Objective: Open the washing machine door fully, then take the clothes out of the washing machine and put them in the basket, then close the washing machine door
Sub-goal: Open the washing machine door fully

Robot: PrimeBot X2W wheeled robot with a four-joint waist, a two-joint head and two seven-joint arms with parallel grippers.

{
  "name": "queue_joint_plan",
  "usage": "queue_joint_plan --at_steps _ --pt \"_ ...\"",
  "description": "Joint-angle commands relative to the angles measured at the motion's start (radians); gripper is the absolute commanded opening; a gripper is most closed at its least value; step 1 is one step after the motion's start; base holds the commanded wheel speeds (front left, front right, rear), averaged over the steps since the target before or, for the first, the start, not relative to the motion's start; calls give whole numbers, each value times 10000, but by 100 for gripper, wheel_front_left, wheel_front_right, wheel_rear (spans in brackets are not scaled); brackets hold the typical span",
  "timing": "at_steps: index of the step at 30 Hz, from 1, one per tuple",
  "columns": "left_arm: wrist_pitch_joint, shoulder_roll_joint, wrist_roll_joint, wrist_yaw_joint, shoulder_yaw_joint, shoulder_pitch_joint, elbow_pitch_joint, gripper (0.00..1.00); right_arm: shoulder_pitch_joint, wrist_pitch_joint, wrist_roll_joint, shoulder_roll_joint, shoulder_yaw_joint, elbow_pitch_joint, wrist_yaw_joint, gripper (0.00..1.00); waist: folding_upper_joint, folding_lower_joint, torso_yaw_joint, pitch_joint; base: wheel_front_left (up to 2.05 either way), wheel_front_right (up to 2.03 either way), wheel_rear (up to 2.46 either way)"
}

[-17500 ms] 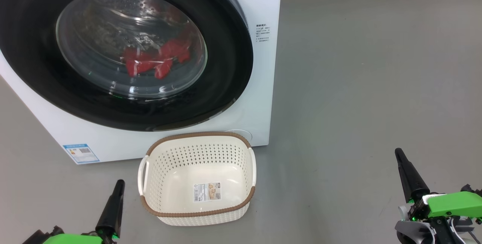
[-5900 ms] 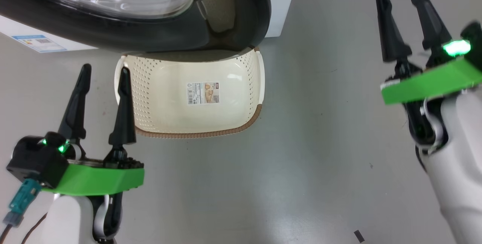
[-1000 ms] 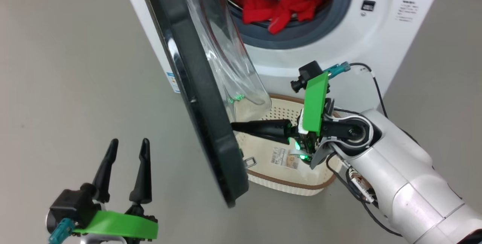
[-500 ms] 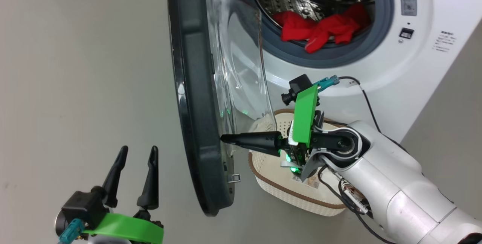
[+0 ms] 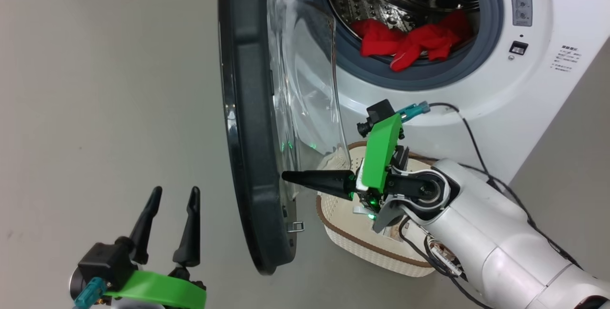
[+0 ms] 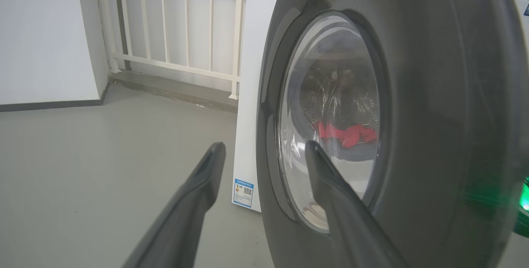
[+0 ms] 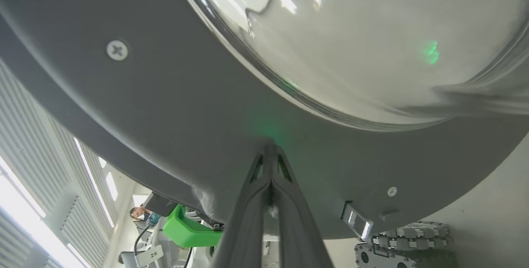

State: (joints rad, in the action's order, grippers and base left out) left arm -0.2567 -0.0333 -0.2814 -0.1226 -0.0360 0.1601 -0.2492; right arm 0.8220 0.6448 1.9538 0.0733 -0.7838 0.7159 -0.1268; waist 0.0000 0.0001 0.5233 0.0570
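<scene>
Right end effector pinched closed, empty, tips on inner rim of washing machine door: stiff, glossy; we would push, not pinch. Left end effector parted, empty.

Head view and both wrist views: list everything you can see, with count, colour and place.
washing machine: one, white with steel drum, upper right of head view.
door: one, black rim, clear glass, swung open, edge-on mid head view.
clothes: one heap, red, low at the drum's front.
basket: one, cream with brown rim, on the floor below the opening, partly behind the right arm.
railing: one, white, beyond the machine in left wrist view.
floor: grey.
left tool: black fingers, open, lower left, outside the door.
right tool: black fingers, shut, tip against the door's inner rim.
</scene>
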Motion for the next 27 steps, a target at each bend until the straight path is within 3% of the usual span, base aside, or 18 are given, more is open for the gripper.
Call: queue_joint_plan --at_steps 1,2,3,4,9,14,22,27 --pt "-51 -170 -11 -23 344 119 188 100 149 -178 -335 -121 99 -232 -39 20 0 0 -84 -5 0 0 0" --pt "-51 -170 -10 -26 386 110 183 100 112 -344 -690 -6 90 -351 -39 38 0 0 -146 1 0 0 0" --pt "-51 -170 -10 -28 432 104 183 100 68 -558 -1112 146 50 -517 -39 65 0 0 -212 14 0 0 0" --pt "-51 -170 -8 -31 474 94 181 100 -21 -787 -1473 286 39 -698 -39 100 0 0 -281 17 0 0 0" --pt "-51 -170 26 -43 693 -30 195 100 -572 -2245 -3246 1089 -43 -1647 -39 100 0 0 -606 -19 0 0 0" --pt "-51 -170 61 -50 868 -190 235 100 -877 -4650 -5634 1964 -711 -1956 -39 100 0 0 -866 -128 0 0 0" --pt "-51 -170 116 -56 992 -429 322 100 -1068 -8646 -8480 2488 -1345 -566 -39 100 0 0 -1063 -256 0 0 0" --pt "-51 -170 126 -45 1025 -479 411 100 -1223 -9054 -9911 2393 -217 104 -39 100 0 0 -1162 -220 0 0 0"
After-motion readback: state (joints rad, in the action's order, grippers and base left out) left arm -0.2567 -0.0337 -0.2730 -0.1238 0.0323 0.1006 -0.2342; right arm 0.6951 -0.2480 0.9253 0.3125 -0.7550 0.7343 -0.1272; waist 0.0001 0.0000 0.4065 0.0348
